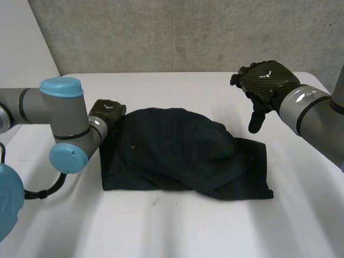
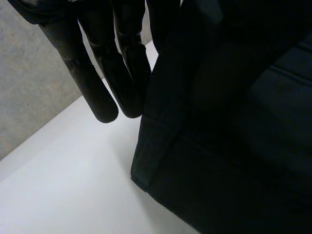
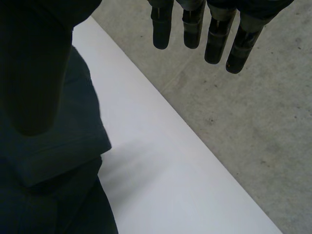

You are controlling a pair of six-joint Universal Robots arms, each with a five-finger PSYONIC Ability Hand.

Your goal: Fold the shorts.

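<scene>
The left arm point(image 1: 62, 107), grey with light-blue caps, reaches in along the table's point(image 1: 177, 231) left edge, and its left robot hand point(image 1: 107, 112) sits at the left end of the shorts point(image 1: 183, 156), on the side towards the far edge. The left wrist view shows this robot hand point(image 2: 105, 97) with its fingers straight and close together. They hang just beside a raised hem of the shorts point(image 2: 234, 146) above the bare white table point(image 2: 63, 185); one finger is hidden behind the cloth. The dark shorts lie bunched in the middle of the table, humped at the centre, with one leg flat towards the right edge. The right robot hand point(image 1: 266, 80) hangs above the table near the far right corner, its thumb above the right end of the shorts, loosely spread and holding nothing. In its wrist view the fingers point(image 3: 217, 34) are straight and the thumb point(image 3: 34, 73) stands apart over the shorts' hem point(image 3: 53, 161).
</scene>
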